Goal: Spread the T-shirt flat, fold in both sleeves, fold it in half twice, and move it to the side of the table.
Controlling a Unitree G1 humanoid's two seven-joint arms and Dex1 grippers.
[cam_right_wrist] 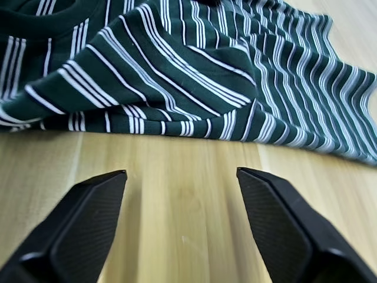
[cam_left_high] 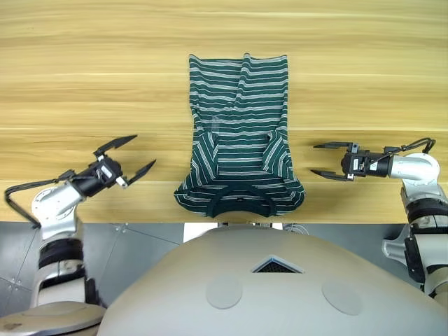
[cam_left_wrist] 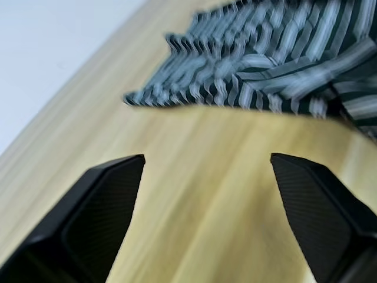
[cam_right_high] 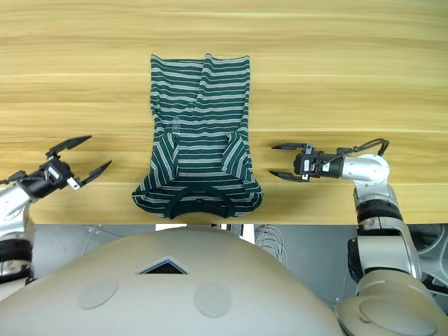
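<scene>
A dark green T-shirt with white stripes [cam_left_high: 239, 133] lies lengthwise on the wooden table [cam_left_high: 84, 70], collar toward the near edge, both sleeves folded in over the body. My left gripper [cam_left_high: 136, 155] hovers open over the table left of the shirt's collar end, empty. On the other side my right gripper [cam_left_high: 316, 159] stands open and empty, level with the shirt's shoulder. The left wrist view shows the shirt's edge [cam_left_wrist: 259, 65] beyond the black fingers [cam_left_wrist: 106, 206]. In the right wrist view the shirt [cam_right_wrist: 177, 71] lies just past the fingers [cam_right_wrist: 277, 224].
The table's near edge [cam_left_high: 140, 221] runs just below the collar. Bare wood spreads wide to the left, right and beyond the shirt's hem. Grey floor [cam_left_high: 14, 280] lies below the edge.
</scene>
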